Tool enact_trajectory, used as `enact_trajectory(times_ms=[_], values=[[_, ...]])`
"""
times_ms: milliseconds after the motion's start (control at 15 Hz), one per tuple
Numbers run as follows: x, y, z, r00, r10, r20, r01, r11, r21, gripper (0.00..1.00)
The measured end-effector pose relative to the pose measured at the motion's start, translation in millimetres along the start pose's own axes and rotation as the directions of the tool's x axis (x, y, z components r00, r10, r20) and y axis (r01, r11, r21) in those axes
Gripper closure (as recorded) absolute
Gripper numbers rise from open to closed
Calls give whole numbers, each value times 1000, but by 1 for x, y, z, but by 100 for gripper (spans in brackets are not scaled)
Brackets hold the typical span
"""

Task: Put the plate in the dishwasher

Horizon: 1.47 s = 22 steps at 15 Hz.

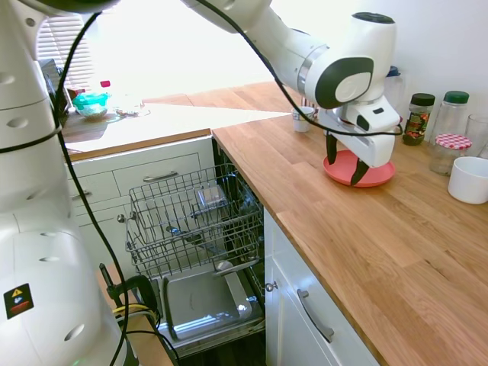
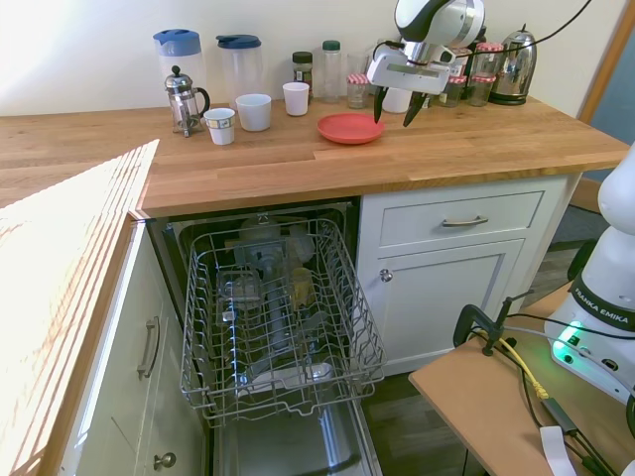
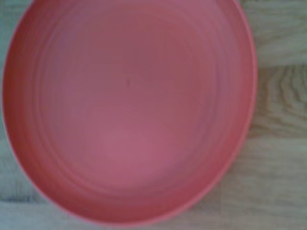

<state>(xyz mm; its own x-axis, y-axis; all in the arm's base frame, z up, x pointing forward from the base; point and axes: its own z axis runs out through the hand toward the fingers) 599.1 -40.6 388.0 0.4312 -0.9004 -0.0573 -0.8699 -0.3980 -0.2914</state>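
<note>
Wooden counter [image 1: 396,252] bears the plate [image 1: 374,174], claw [image 1: 345,163] spread wide above, empty.

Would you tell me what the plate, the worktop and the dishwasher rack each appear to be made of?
The plate looks like matte coral plastic: uniform colour, faint concentric rings. The worktop looks like oiled wood, with visible grain and joined staves. The dishwasher rack appears to be grey coated metal wire, a thin welded grid.
</note>
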Motion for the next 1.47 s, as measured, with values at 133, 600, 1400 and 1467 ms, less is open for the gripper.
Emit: enact_trajectory(times_ms=[133,600,1400,1467], values=[[11,-7,13,999,32,18,-32,999,13,0],[30,-13,49,993,112,45,-113,993,30,100],[34,-20,63,991,128,40,-130,990,59,100],[34,-21,64,991,131,41,-133,989,64,100]])
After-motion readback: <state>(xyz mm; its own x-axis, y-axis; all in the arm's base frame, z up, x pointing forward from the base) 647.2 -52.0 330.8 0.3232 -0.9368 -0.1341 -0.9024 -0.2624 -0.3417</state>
